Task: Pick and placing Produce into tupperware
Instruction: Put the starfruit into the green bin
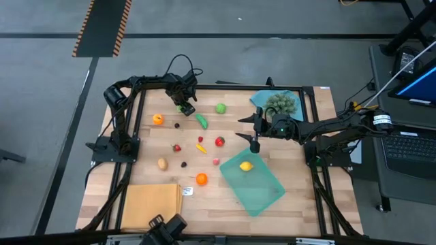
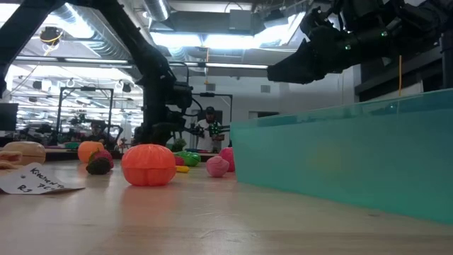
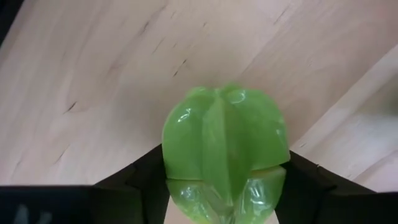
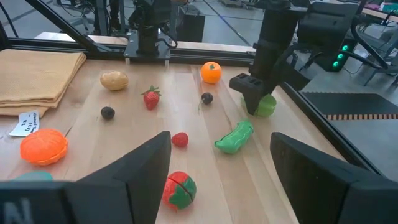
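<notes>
The teal tupperware (image 1: pixel 255 184) lies at the table's near right and holds one yellow piece (image 1: pixel 246 165). More produce is scattered left of it: an orange ribbed piece (image 1: pixel 201 179), a red one (image 1: pixel 219 141), a green pod (image 1: pixel 202 121) and several others. My left gripper (image 1: pixel 184 106) is near the far edge, shut on a light green lobed piece (image 3: pixel 224 146). My right gripper (image 4: pixel 217 177) hovers open just beyond the tupperware's far corner, above the bare wood, with nothing between its fingers. My left gripper pinches the light green lobed piece by its two sides (image 3: pixel 171 155) between both fingers, coming from above and pointing down. In the right wrist view the piece (image 4: pixel 267 106) sits low at the fingertips, close to the wood; whether it still rests there I cannot tell.
A spiky grey-green ball (image 1: pixel 281 103) lies on a blue cloth (image 1: pixel 262 99) at the far right corner. A folded orange-yellow cloth (image 1: pixel 153 199) lies at the near left, with a small paper tag (image 1: pixel 187 191) beside it. Black frame rails run along the table's edges.
</notes>
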You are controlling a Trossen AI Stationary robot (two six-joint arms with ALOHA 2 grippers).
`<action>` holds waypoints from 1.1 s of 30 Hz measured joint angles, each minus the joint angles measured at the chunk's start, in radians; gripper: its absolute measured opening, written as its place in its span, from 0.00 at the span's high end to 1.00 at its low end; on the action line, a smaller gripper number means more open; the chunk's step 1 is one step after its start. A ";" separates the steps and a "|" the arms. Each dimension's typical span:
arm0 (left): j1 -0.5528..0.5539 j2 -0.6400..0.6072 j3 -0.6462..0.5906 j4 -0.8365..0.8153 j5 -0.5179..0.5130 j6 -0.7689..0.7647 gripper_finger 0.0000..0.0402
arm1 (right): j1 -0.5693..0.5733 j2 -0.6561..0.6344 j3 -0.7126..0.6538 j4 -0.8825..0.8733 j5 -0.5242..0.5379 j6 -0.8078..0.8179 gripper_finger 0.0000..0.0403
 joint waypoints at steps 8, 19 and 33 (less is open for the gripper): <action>0.003 -0.005 -0.001 -0.010 0.001 0.044 0.48 | 0.000 0.000 0.000 0.000 0.000 -0.001 0.31; 0.005 -0.163 -0.006 -0.021 -0.014 0.096 0.48 | 0.000 0.000 0.000 -0.018 0.000 -0.005 0.31; -0.056 -0.555 -0.152 0.194 0.118 0.100 0.48 | -0.070 -0.126 0.000 -0.100 0.000 0.028 0.31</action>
